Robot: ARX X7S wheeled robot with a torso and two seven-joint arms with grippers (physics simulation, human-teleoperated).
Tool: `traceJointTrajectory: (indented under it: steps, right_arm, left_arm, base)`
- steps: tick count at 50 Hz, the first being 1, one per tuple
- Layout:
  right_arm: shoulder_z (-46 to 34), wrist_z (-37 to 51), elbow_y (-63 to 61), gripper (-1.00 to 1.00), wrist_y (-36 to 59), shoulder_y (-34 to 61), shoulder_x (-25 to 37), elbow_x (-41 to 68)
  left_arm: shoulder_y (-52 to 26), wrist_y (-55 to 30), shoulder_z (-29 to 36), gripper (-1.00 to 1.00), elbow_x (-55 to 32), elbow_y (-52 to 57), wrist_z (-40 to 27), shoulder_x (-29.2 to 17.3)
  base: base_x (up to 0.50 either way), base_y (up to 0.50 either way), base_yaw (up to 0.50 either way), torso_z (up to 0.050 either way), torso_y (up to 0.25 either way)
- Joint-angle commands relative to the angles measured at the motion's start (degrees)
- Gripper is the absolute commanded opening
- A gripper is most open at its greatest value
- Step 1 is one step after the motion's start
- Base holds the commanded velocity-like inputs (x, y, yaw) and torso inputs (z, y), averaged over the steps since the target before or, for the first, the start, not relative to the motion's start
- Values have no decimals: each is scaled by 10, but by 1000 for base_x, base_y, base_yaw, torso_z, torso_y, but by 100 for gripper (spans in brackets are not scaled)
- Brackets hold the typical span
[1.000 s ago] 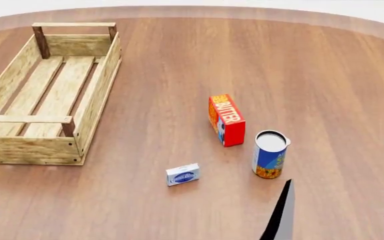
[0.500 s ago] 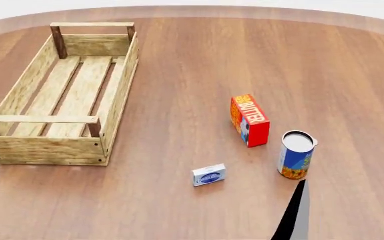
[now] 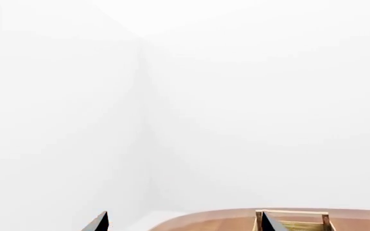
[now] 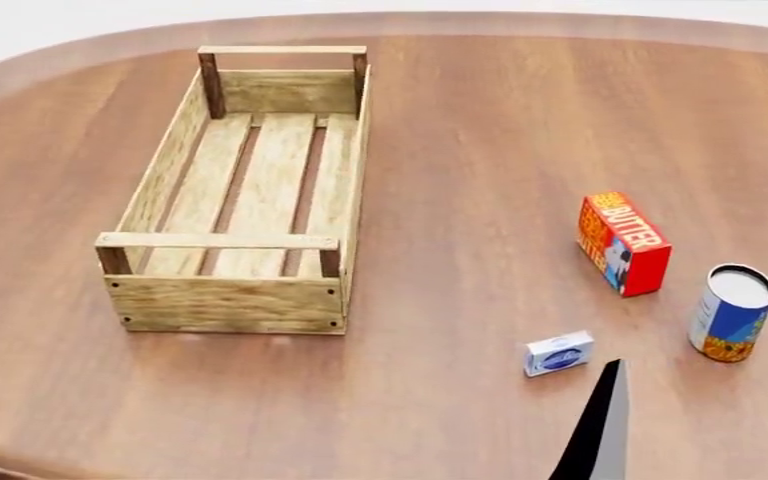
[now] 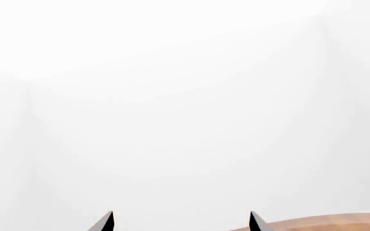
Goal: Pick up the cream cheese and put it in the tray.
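Up at the left wrist view first, we see mostly blank white wall; our left gripper [image 3: 183, 222] shows only two dark fingertips set well apart, so it is released and holding nothing, and beyond them a sliver of the wooden table [image 3: 223, 221] and the far rail of the tray [image 3: 292, 212].

Next, from the head view, the cream cheese [image 4: 559, 354] lies flat on the table [image 4: 491, 130], near and to the right, its long axis running left to right with a slight slant. Just near and right of it stands one dark finger of our right gripper [image 4: 704, 430], so the right arm is plainly the closer one; we judge it should reach far and slightly left. The tray [image 4: 231, 301], slatted light wood with dark posts, sits well apart to the left. The butter box [image 4: 622, 243] and can [image 4: 730, 313] stand farther right.

Lastly, the right wrist view shows two fingertips spread apart, empty, over a table edge.
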Motion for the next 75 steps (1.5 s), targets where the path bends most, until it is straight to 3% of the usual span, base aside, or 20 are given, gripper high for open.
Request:
traceJointTrajectory:
  steps: [1, 12, 28, 75]
  right_arm:
    - [7, -1, 13, 100, -18, 13, 0, -12]
    - [-1, 11, 14, 100, -4, 23, 8, -11]
    - [26, 24, 32, 100, -51, 9, 8, 41]
    - [9, 39, 31, 100, -37, 19, 22, 33]
  left_arm:
    - [-1, 11, -7, 100, 11, -17, 11, 8]
    - [-1, 13, -6, 100, 8, -20, 8, 5]
    - [0, 16, -6, 100, 2, -22, 2, 2]
    - [1, 19, 1, 100, -7, -23, -11, -12]
  base:
    - [0, 500, 0, 0, 0]
    - [0, 473, 0, 0, 0]
    - [35, 0, 0, 0, 0]
    - [496, -1, 0, 0, 0]
